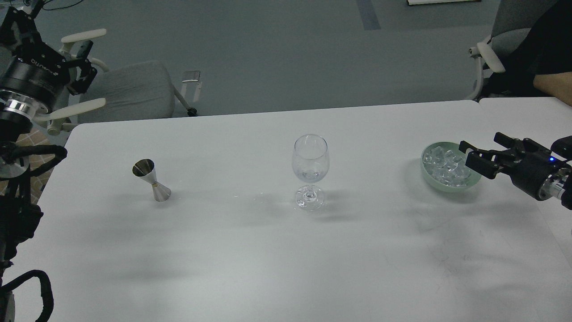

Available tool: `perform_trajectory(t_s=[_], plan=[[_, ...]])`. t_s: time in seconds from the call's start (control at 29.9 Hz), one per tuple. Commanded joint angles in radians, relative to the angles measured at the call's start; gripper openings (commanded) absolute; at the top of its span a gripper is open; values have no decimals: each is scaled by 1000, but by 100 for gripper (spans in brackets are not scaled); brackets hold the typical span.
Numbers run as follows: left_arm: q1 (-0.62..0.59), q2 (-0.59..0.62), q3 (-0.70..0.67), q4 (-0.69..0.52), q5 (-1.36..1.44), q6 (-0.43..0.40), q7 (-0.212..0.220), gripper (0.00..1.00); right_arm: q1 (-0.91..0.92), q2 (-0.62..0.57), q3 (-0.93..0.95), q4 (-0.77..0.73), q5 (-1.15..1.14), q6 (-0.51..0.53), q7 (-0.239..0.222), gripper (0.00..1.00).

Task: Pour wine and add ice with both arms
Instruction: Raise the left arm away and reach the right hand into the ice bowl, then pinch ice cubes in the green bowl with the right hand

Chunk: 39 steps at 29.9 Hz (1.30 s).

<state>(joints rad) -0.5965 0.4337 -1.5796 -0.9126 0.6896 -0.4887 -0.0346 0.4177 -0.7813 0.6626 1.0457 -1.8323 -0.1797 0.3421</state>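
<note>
A: Count on the desk (268, 250)?
B: One wine glass (310, 170) upright at centre, looks empty. One steel jigger (152, 180) to its left, well apart, standing on its narrower end and tilted. One pale green bowl (449, 167) far right with the ice (447, 166) in it, a heap of clear cubes, too jumbled to count.
A: Arms?
B: Two. Right pincer (480, 154) comes in from the right edge, fingers spread, nothing between them, tips over the bowl's right rim. Can't tell if they touch it.
A: Left?
B: Left pincer (82, 62) is up at the far left, off the desk, in front of a grey chair (129, 89). Seen dark and end-on, but it's open. Nothing visibly held.
A: Anything else?
B: Second chair (505, 40) top right, behind the desk.
</note>
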Motion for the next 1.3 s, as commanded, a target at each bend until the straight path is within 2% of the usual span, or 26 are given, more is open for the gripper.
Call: perform_trajectory(t_s=[0.0,0.23,0.47,0.63,0.73,0.77,0.94,1.27], plan=[[-26,-1,38,1,18,0,-42,98,16,20,-38,-10,-4,9,5,100],[-97,2,66,1,15,22,-28,98,21,66,-41,-39,-2,26,21,100],[-98,-9,67,0,16,21,-28,98,61,109,-43,-102,-2,85,12,100],[-97,-9,67,0,16,22,-30,98,73,117,-47,-113,-2,117,12,96],[-97,-9,67,0,16,21,-30,98,88,119,-78,-116,-2,124,11,92],[-95,-9,67,0,16,21,-30,98,93,119,-87,-122,-2,124,9,87],[-91,-9,67,0,18,16,-30,98,107,131,-93,-153,-2,126,-5,75],[-91,-9,67,0,13,16,-30,98,113,134,-97,-156,1,126,-15,65]])
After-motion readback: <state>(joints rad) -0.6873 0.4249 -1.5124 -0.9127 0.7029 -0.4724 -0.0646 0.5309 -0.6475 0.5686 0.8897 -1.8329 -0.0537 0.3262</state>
